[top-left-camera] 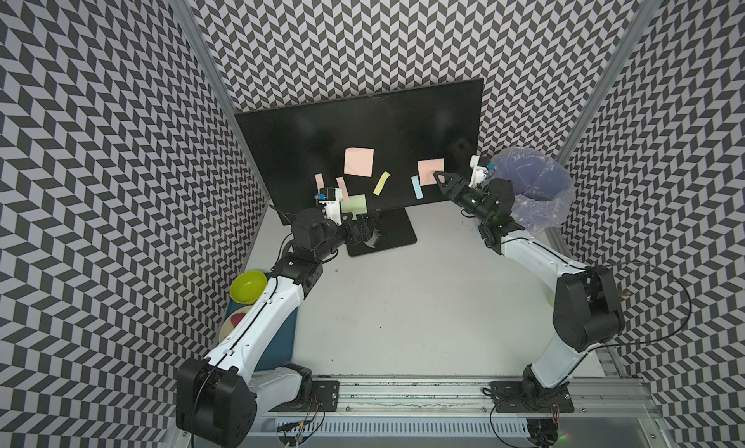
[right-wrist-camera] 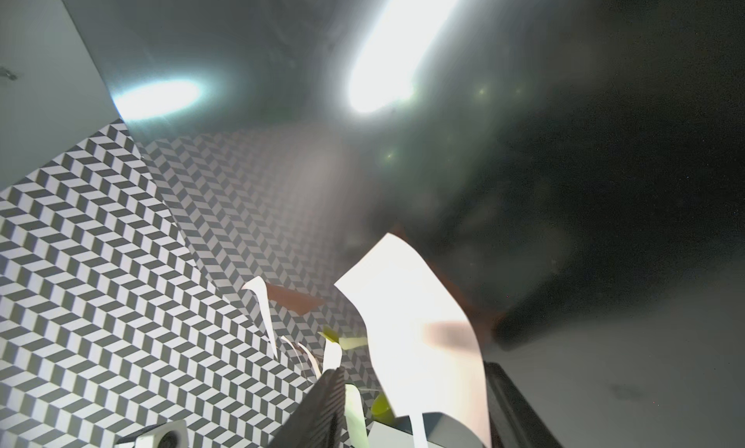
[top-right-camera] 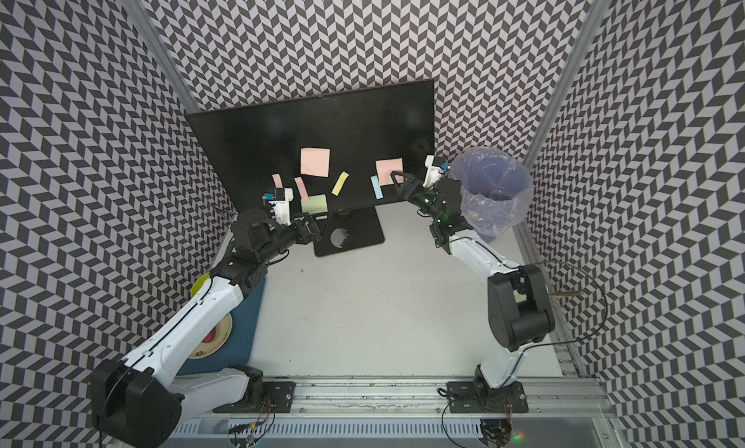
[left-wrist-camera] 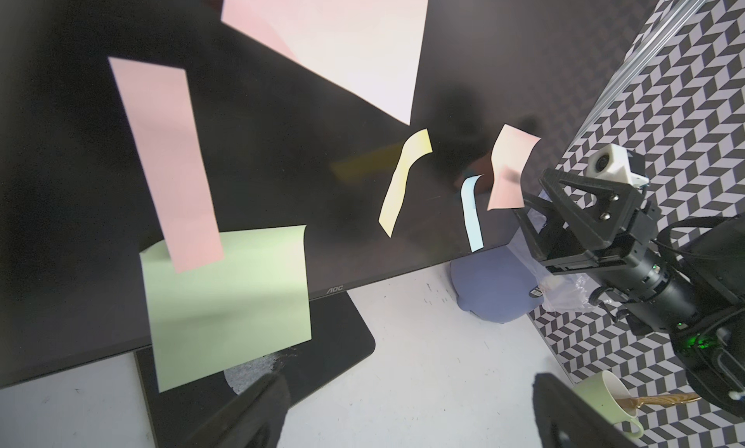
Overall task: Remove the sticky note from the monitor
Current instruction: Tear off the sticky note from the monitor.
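Right gripper (right-wrist-camera: 411,369) jaws straddle the pink sticky note (right-wrist-camera: 403,305), unpinched (left gripper (left-wrist-camera: 409,379) spread, empty); a shallow bite could slip.

**Findings, surfaces only**
- Large black flat-screen monitor (top-left-camera: 363,127): the display is glossy and mirrors the ceiling lights in the right wrist view.
- Flat black monitor base (left-wrist-camera: 342,345): smooth. Its round grey mark (left-wrist-camera: 254,369) is rough and scuffed.
- Larger pink square sticky note (top-left-camera: 358,161), smaller pink sticky note (top-left-camera: 429,168), pale green square note (left-wrist-camera: 225,301), yellow strip (top-left-camera: 381,183) and blue strip (top-left-camera: 417,187): thin matt paper, the strips curled.
- Blue-violet bin (top-left-camera: 532,180): lined with translucent, crinkled plastic film.
- Light grey tabletop (top-left-camera: 403,305): matt, speckled.
- Corner post (top-left-camera: 203,51) and front rail (top-left-camera: 403,389): bare brushed metal.
- Left arm's white shell (top-left-camera: 266,317): smooth, glossy plastic.
- Right gripper (right-wrist-camera: 411,369): the fingers (right-wrist-camera: 322,405) are matt black plastic with a ribbed face.
- Lime-green bowl (top-left-camera: 248,285): glossy.
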### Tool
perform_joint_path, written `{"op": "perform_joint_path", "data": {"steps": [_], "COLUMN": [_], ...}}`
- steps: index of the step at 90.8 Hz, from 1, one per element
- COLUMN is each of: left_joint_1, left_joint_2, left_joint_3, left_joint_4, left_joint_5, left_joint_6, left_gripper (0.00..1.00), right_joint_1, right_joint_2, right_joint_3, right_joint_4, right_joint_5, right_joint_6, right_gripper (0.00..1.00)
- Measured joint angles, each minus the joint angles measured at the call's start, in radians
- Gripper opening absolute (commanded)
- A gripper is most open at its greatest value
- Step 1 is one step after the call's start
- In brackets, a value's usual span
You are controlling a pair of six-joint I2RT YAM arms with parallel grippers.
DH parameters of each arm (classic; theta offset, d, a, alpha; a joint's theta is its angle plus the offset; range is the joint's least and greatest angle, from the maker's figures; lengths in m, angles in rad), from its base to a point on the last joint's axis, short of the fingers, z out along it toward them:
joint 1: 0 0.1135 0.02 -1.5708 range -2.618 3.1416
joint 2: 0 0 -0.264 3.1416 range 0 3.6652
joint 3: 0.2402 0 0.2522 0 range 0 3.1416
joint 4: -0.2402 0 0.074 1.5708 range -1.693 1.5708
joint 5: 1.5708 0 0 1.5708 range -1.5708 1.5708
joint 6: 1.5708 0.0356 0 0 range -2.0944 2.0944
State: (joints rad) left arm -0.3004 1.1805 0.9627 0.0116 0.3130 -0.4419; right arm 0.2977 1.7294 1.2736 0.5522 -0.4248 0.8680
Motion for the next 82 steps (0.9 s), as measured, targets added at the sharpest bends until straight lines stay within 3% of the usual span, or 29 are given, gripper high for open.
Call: {"op": "perform_joint_path", "data": {"steps": [17,27,57,82], "left_joint_1": [0.0,0.0,0.006,0.006], "left_joint_2": [0.007,0.01,0.02,0.041], "left_joint_3": [0.003,0.003,0.005,0.044], "left_joint_4": [-0.007,-0.012,-0.017,-0.013], "left_joint_5": [0.0,0.0,0.0,0.001], "left_joint_6": [0.003,0.004,0.004,-0.001], "left_gripper": [1.0,1.0,1.0,1.0], "right_joint_1": [0.0,0.0,0.0,-0.002], "right_joint_2": [0.0,0.0,0.007,0.002], "right_joint_3": [0.0,0.0,0.0,-0.001], "right_joint_4": [0.027,0.03,0.03,0.01], "right_joint_5": [-0.018,-0.021,-0.023,-0.019], "right_joint_6": [0.027,0.039,0.053,0.017], "right_gripper": [0.5,0.42,0.0,0.0]}}
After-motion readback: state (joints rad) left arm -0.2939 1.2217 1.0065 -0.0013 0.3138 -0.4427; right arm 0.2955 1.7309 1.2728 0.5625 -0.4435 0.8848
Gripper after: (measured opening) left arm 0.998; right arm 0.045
